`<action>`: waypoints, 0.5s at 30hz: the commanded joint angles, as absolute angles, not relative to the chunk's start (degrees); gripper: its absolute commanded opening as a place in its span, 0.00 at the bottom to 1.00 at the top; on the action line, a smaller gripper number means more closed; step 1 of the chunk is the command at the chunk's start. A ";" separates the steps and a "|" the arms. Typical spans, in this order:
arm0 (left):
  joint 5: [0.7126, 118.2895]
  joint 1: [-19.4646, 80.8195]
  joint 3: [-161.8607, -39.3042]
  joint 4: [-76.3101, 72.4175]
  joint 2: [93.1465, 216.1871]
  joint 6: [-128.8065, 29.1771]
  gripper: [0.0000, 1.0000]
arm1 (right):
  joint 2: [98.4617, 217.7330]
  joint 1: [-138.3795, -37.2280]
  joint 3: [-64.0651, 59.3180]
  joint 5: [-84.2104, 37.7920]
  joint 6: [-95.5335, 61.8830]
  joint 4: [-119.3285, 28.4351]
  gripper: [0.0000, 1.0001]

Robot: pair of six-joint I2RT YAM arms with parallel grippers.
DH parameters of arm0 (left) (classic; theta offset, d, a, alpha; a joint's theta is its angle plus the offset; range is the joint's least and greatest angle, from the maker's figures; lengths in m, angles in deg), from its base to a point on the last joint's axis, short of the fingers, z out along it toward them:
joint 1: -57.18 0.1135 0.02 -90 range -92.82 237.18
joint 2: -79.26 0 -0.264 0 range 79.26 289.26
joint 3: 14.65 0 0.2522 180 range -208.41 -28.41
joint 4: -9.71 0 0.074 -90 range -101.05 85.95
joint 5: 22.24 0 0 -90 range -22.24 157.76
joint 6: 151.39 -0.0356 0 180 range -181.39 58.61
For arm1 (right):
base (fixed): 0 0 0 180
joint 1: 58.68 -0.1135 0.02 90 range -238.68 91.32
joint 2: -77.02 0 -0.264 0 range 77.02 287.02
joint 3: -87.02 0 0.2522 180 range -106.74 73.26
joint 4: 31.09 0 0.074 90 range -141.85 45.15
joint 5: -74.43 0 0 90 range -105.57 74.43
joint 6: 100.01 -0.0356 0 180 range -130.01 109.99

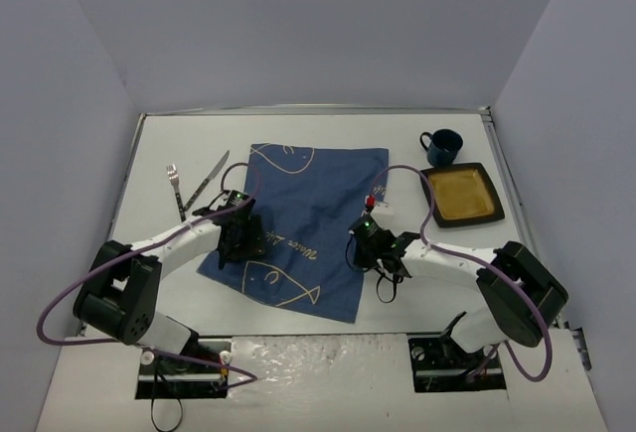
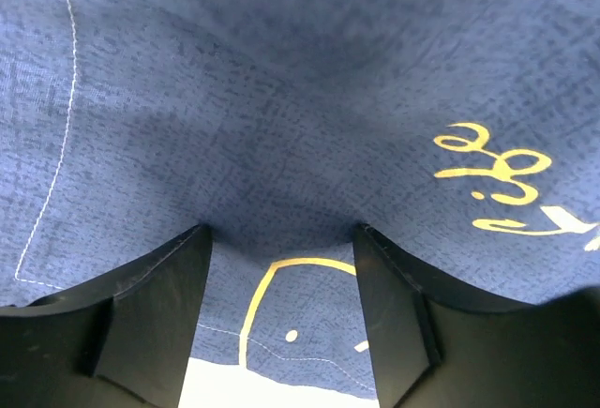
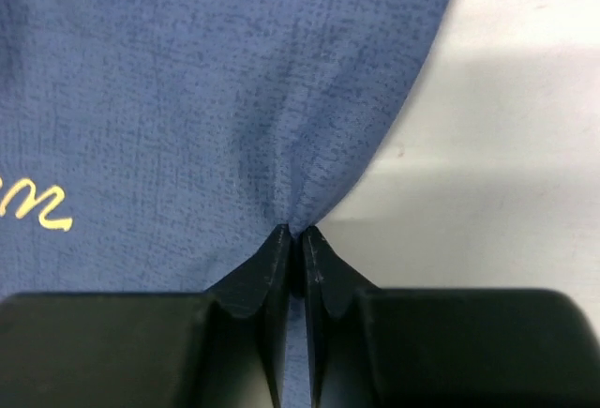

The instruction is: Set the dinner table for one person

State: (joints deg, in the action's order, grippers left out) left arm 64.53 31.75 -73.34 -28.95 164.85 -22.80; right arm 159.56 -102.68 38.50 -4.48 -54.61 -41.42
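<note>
One white dinner table between grey walls, left pincer spread, right pincer tight on blue cloth

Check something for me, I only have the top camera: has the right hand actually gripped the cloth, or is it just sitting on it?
Observer: Gripped. On its wrist camera the right hand is shut, with the edge of the cloth pinched into a pucker between the tips.
Operator: And the left?
Observer: The left hand is open. Its fingers are apart, with cloth lying between them, not pinched.
Operator: Is it near an edge?
Observer: Yes. The cloth's hem and a strip of white table show between its fingers at the bottom of that view.
</note>
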 commanded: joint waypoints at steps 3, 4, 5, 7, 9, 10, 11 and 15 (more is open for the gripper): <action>54.32 19.92 -74.69 -21.58 173.97 -18.51 0.54 | 154.58 -95.31 36.50 5.07 -51.94 -53.85 0.02; 53.54 16.30 -76.58 -21.99 174.44 -18.32 0.53 | 152.67 -93.48 35.62 6.52 -50.73 -56.00 0.03; 52.30 13.72 -78.15 -22.15 174.50 -18.27 0.53 | 150.94 -90.06 34.68 6.95 -49.48 -56.91 0.03; 50.35 9.56 -80.90 -22.32 173.76 -18.09 0.52 | 148.42 -86.65 33.38 7.58 -47.14 -57.88 0.05; 49.85 7.08 -83.60 -24.02 171.12 -18.57 0.52 | 147.53 -81.89 30.31 6.62 -45.15 -58.79 0.14; 50.28 6.62 -84.77 -26.30 169.38 -18.97 0.52 | 147.63 -80.77 28.68 6.14 -43.75 -58.82 0.21; 51.01 6.69 -85.58 -28.28 168.01 -19.51 0.53 | 148.19 -80.28 27.36 5.97 -42.68 -58.83 0.37; 54.71 12.82 -90.79 -37.47 163.87 -23.72 0.67 | 149.47 -80.07 22.85 2.69 -39.44 -59.00 0.65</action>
State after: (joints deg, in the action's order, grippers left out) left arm 52.94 5.96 -83.51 -27.72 170.37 -20.74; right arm 149.26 -80.01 28.19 3.59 -44.59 -57.31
